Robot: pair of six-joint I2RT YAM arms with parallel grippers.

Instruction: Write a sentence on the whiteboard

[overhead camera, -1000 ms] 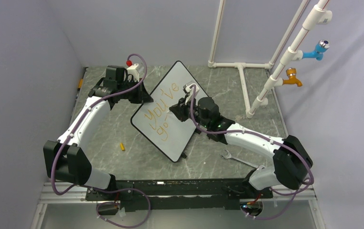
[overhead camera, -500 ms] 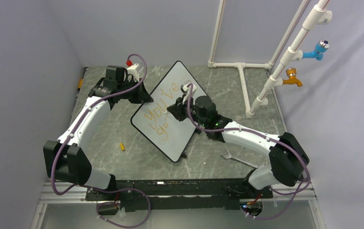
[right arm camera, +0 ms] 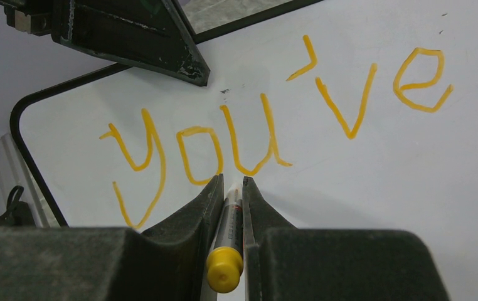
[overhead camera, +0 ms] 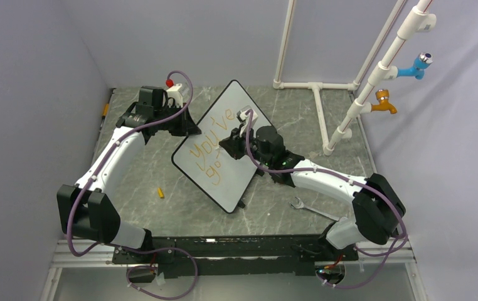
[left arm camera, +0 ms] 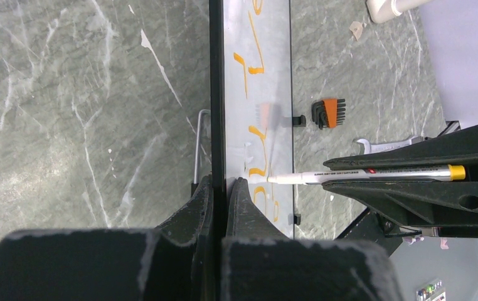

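The whiteboard (overhead camera: 234, 103) stands tilted on its edge in the middle of the table. The sentence (overhead camera: 211, 139) in orange reads "You've", with "go" and a further stroke on the line below. My left gripper (overhead camera: 189, 128) is shut on the board's left rim (left arm camera: 218, 94). My right gripper (overhead camera: 230, 143) is shut on a white marker (right arm camera: 227, 251) with a yellow end. The marker's tip (left arm camera: 263, 179) touches the board beside the lower letters. In the right wrist view the marker points at the board (right arm camera: 381, 188) just below "You've" (right arm camera: 255, 132).
A yellow cap (overhead camera: 160, 192) lies on the table left of the board. A wrench (overhead camera: 312, 209) lies at the front right and a hex key set (left arm camera: 328, 113) lies to the right of the board. A white pipe frame (overhead camera: 321, 106) with blue and orange taps stands at the back right.
My right gripper with the marker has shifted slightly to the left along the board. The left arm and the board have not moved.
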